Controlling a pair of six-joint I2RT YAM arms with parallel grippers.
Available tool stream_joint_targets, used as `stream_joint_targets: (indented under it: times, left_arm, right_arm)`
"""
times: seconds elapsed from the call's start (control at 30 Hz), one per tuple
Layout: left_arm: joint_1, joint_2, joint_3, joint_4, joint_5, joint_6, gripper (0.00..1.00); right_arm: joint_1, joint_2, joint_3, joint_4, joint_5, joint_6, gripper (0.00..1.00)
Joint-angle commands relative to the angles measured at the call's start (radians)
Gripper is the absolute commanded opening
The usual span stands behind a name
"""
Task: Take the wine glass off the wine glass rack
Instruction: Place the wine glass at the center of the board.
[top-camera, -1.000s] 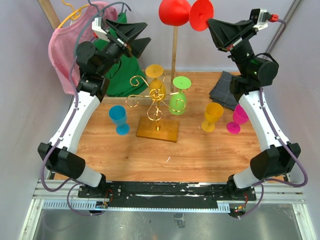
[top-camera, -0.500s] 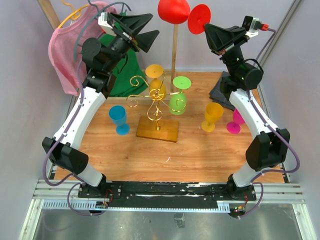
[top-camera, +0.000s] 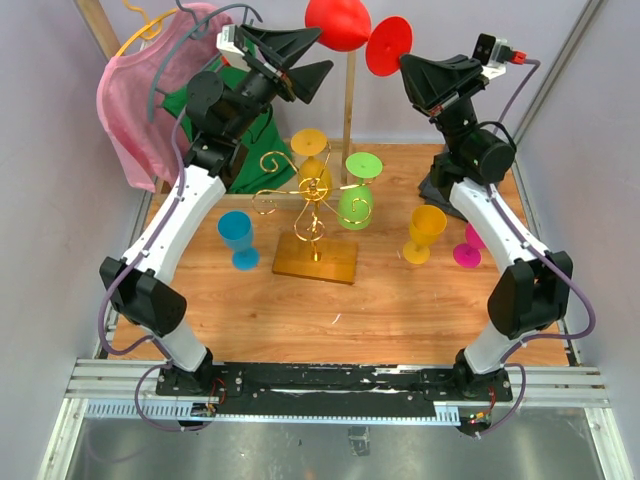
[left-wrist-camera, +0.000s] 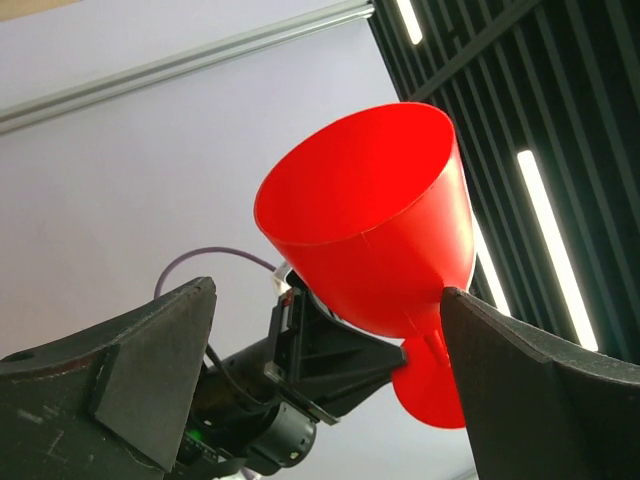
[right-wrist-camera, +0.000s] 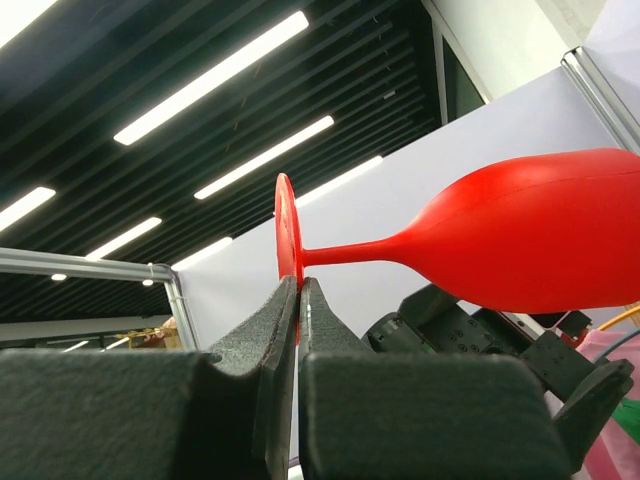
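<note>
A red wine glass lies sideways high above the table, and my right gripper is shut on the rim of its foot. In the right wrist view the bowl points away from the right gripper. My left gripper is open at the bowl's side. In its wrist view the bowl sits between the spread fingers of the left gripper; I cannot tell if they touch it. Below stands the gold wine glass rack on its wood base, with a green glass and a yellow glass hanging on it.
A blue glass stands left of the rack. An orange-yellow glass and a magenta glass stand on its right. A grey cloth lies at the back right. Pink and green garments hang at the back left, beside a wooden post.
The right gripper has carried the red glass a little down and to the left. The left gripper has swung right and up, closing in on the bowl, still open.
</note>
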Motion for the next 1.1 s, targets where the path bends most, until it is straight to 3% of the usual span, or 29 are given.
stream_joint_targets:
  times: [0.0, 1.07]
  left_arm:
    - [-0.008, 0.008, 0.056, 0.044, -0.019, 0.005, 0.99]
    - [-0.008, 0.024, 0.101, 0.039, -0.033, -0.039, 0.99]
  right_arm:
    - [0.026, 0.002, 0.027, 0.084, 0.003, -0.002, 0.01]
    - [0.09, 0.066, -0.03, 0.141, -0.025, -0.023, 0.01]
